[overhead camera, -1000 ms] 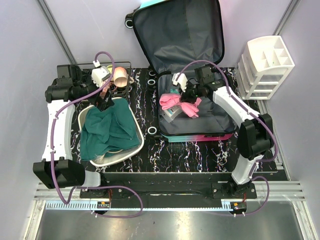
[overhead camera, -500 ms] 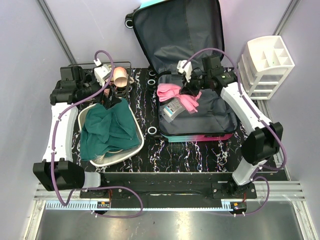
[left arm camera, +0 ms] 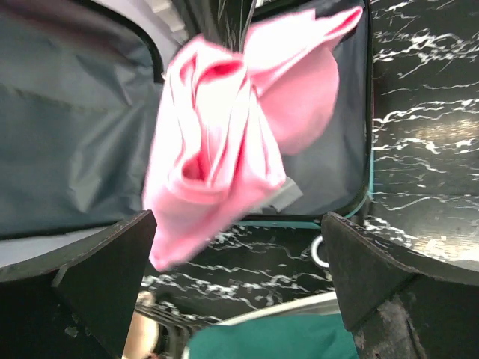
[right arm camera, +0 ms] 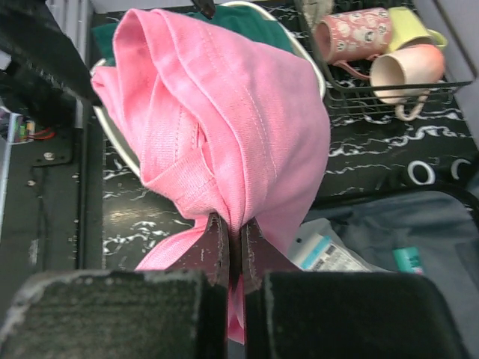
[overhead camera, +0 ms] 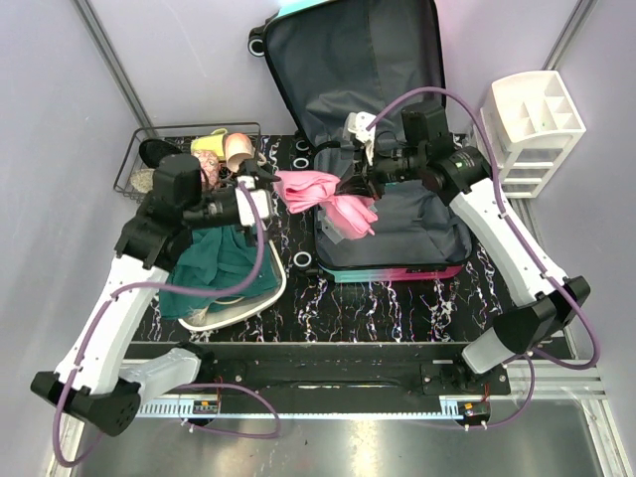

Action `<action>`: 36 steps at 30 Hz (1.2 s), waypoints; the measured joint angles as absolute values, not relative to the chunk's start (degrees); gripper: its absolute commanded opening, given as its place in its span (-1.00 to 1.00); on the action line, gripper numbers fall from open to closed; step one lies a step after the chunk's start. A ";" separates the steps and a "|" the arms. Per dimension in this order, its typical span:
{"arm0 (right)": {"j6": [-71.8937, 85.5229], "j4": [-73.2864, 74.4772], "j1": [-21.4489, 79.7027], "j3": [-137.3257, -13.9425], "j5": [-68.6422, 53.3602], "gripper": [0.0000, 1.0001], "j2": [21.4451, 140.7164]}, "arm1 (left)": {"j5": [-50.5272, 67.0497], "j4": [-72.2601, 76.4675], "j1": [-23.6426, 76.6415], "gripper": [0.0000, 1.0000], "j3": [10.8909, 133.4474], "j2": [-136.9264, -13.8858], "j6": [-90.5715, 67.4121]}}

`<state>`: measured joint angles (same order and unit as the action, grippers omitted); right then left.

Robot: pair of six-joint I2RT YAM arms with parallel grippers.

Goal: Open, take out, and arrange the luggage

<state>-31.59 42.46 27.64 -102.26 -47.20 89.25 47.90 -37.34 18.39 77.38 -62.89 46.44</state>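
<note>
Currently the right tool (overhead camera: pixel 350 186) is clenching a pink cloth (overhead camera: pixel 316 189), holding it over the left rim of the open luggage (overhead camera: pixel 427 227), which is lying at the back of the desk (overhead camera: pixel 397 303). Just beside the cloth, the left tool (overhead camera: pixel 264 192) is hanging released, its jaws spread wide toward it.

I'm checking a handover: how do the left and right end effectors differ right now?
The right end effector is shut; the left end effector is wide open. The right one grips the crumpled pink fabric garment; the left one holds nothing. Both face that garment from opposite sides.
</note>
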 measured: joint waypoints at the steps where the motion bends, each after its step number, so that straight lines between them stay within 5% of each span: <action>1: -30.74 42.52 28.36 -102.13 -47.66 -1.00 89.10 | 46.30 -36.75 20.93 0.98 76.84 -61.65 47.46; 10: -26.26 42.52 33.91 -98.26 -48.53 -1.00 88.47 | 27.66 -37.89 36.80 0.96 76.71 -61.76 59.37; 13: -25.69 42.81 36.10 -97.62 -48.53 -1.00 88.47 | 23.55 -39.55 39.09 0.59 76.99 -64.40 60.73; 16: -25.41 42.74 37.91 -97.45 -48.53 -1.00 88.33 | 21.28 -42.76 39.92 -0.08 78.63 -66.96 59.66; 18: -25.23 42.65 38.41 -97.36 -48.56 -1.00 88.12 | 20.64 -44.53 39.94 -0.87 79.57 -67.48 57.23; 19: -25.17 42.46 38.48 -97.30 -48.60 -1.00 87.90 | 20.49 -45.17 39.94 -1.00 79.72 -67.37 55.83; 20: -25.08 42.02 38.48 -97.14 -48.66 -0.88 87.70 | 20.45 -45.60 39.72 -1.00 79.75 -67.05 54.06; 22: -24.60 40.99 38.63 -96.64 -49.08 -0.19 87.11 | 22.09 -46.13 38.63 -1.00 79.72 -65.93 50.26; 26: -23.05 38.48 39.40 -96.40 -48.53 0.61 86.15 | 26.46 -50.28 32.34 -1.00 79.42 -62.87 41.54; 29: -22.09 37.89 38.59 -96.38 -46.02 0.92 85.43 | 29.15 -56.53 25.58 -1.00 79.37 -60.77 37.58; 36: -18.98 34.17 30.65 -95.37 -42.63 0.94 84.40 | 31.66 -72.79 13.06 -1.00 79.22 -63.13 36.10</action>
